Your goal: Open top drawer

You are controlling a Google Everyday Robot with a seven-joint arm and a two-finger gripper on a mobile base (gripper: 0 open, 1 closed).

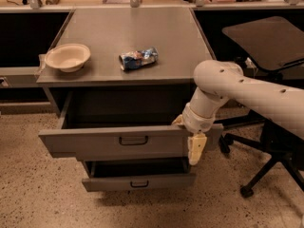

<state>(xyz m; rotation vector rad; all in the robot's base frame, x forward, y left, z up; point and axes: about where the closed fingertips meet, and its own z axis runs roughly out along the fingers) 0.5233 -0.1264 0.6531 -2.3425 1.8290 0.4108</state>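
Observation:
The top drawer is a wide grey metal drawer with a small black loop handle at the centre of its front. It stands pulled out from under the grey cabinet top, and its dark inside shows behind the front. My gripper is at the right end of the drawer front, against its top edge, with a cream part hanging down in front of it. My white arm reaches in from the right.
A lower drawer also stands slightly open below. A cream bowl and a crumpled blue-white drink can lie on the cabinet top. A black office chair stands at the right. The floor is speckled.

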